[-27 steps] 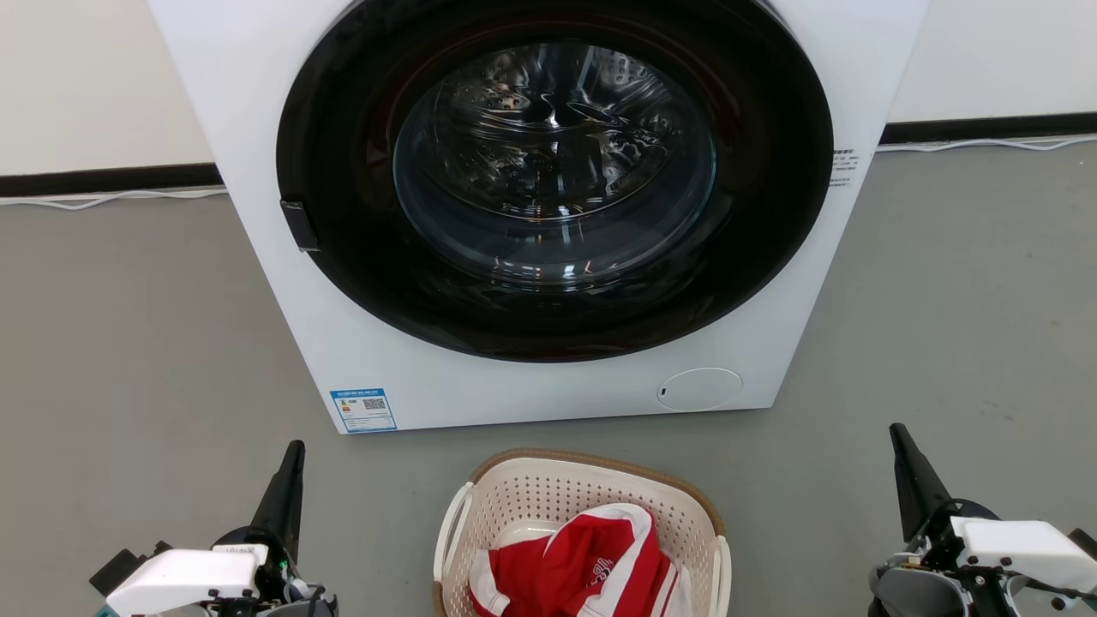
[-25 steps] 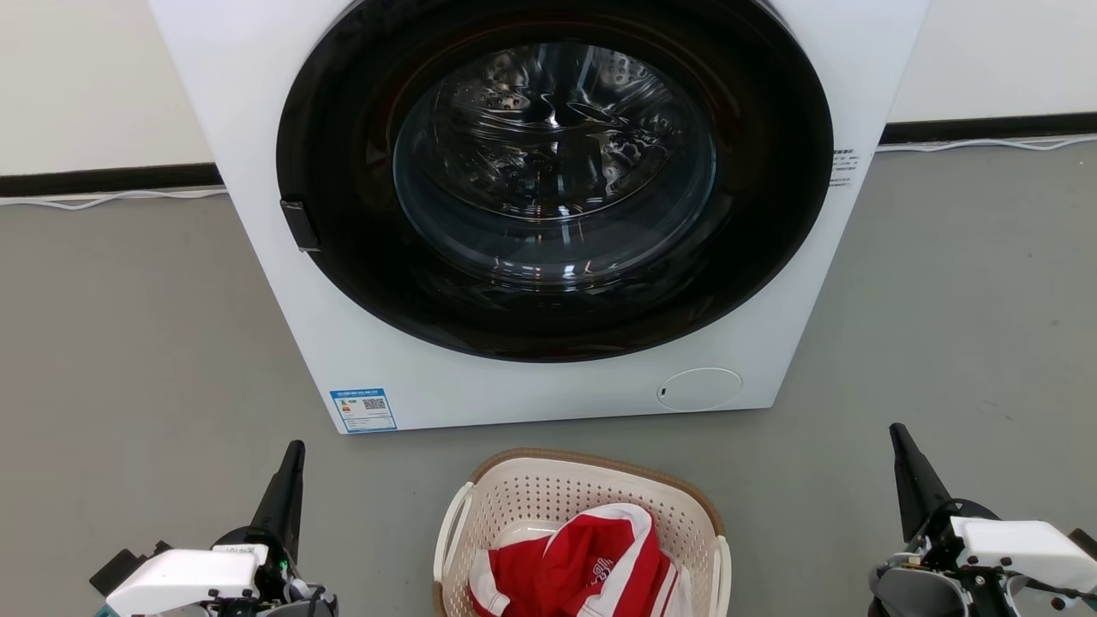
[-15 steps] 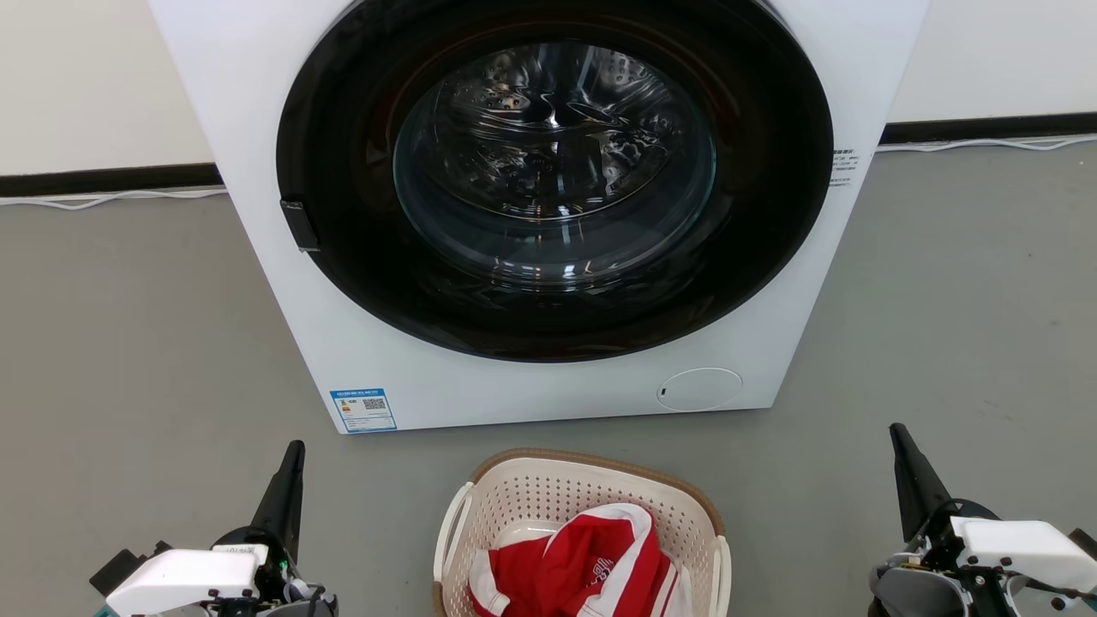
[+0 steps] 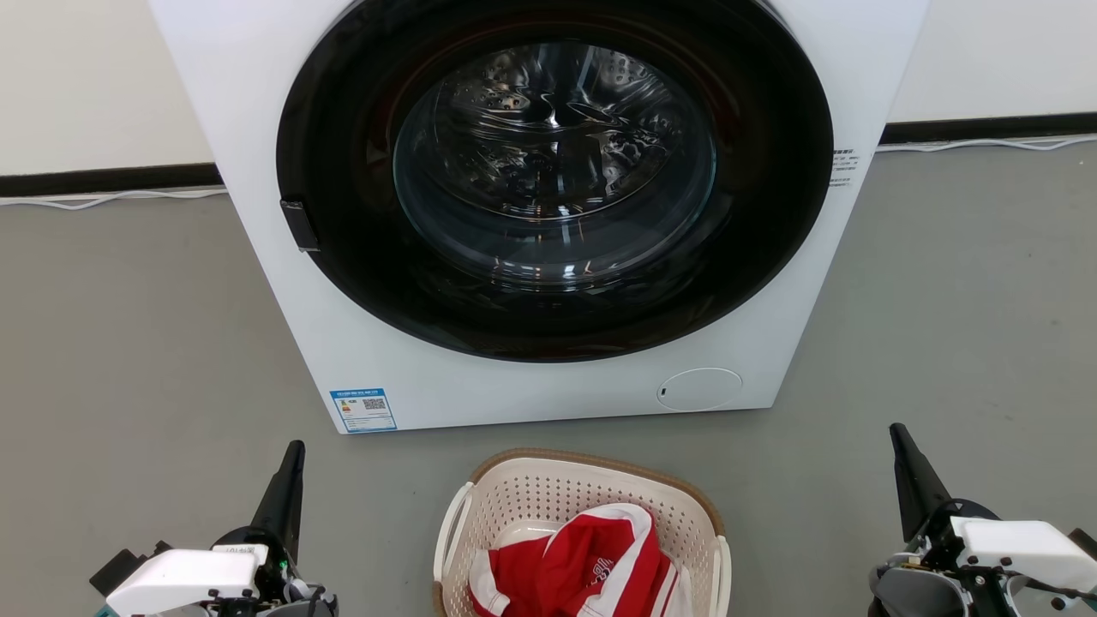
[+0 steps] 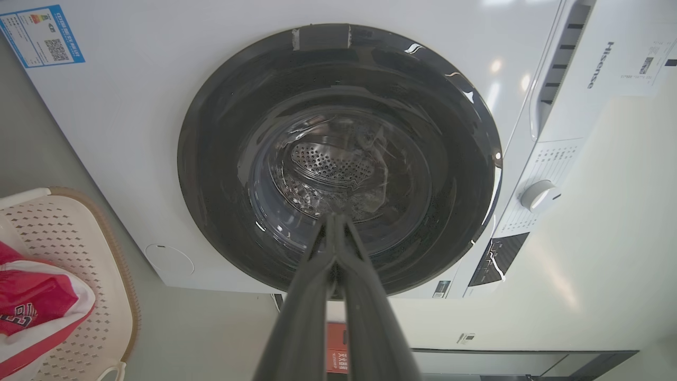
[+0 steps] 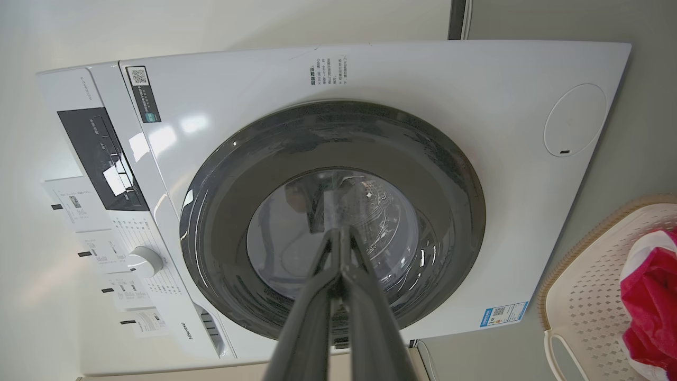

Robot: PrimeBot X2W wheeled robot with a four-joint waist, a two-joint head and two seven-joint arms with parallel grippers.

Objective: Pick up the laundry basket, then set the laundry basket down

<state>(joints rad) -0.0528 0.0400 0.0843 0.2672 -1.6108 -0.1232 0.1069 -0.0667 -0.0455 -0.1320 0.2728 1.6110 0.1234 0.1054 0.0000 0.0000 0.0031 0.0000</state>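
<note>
— Where is our basket (image 4: 531, 501)?
— On the floor (image 4: 128, 343), just in front of the washer (image 4: 283, 343) and not touching it. It sits between our two grippers, well clear of both. A red-and-white garment (image 4: 591, 566) lies in it.
— And our fingers?
— From the head we see one dark blade on each side, so we cannot judge there. Our wrist views settle it: the left gripper (image 5: 334, 221) has its fingers pressed together, tips touching, with nothing between them. The right gripper (image 6: 338, 234) is the same.
— What else do our wrists add?
— The dial (image 5: 539, 196) and the dark panel (image 6: 100, 159), where the head view stops at the round door (image 4: 548, 171). Each wrist view also catches a corner of the basket at its edge. The head view gives us both white handles at once.
</note>
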